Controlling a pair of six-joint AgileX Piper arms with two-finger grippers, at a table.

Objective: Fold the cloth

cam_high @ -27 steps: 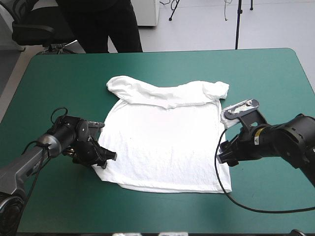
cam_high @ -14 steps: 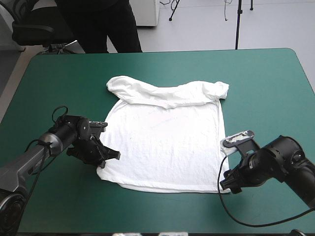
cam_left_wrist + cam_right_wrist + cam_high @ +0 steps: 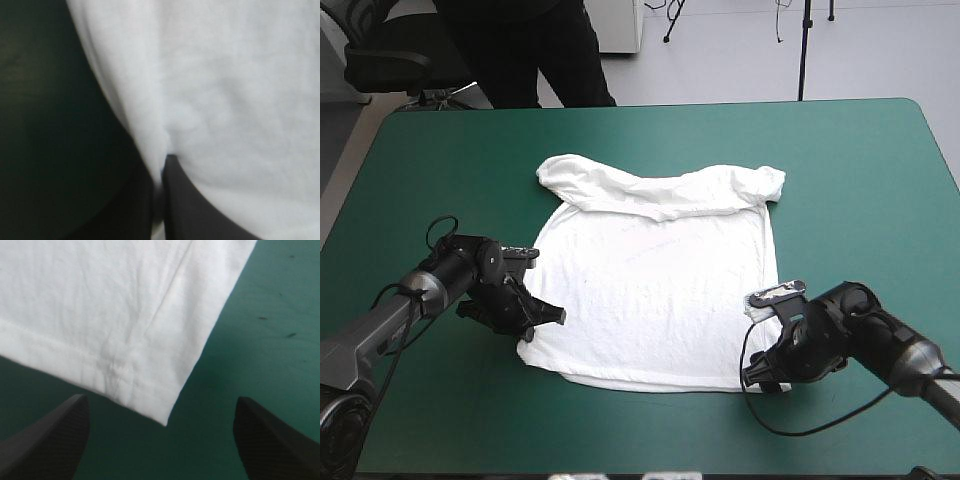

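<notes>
On teal-green table cover (image 3: 860,180), flat white short-sleeved T-shirt (image 3: 655,290) — left gripper (image 3: 549,317) apparently pinches its edge, right gripper (image 3: 758,378) spread, hem corner between.

Bare teal-green cover (image 3: 840,160) lies open around the flat T-shirt (image 3: 660,280).

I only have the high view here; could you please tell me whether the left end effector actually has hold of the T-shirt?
Observer: Yes. In the left wrist view the left end effector is shut on the T-shirt, its side edge pinched between the fingers.
Operator: Thank you. And the right one?
Observer: The right end effector is open, holding nothing.
Operator: Where is the corner relative to it?
Observer: The hem corner lies flat on the teal-green cover, between the open fingers.
</notes>
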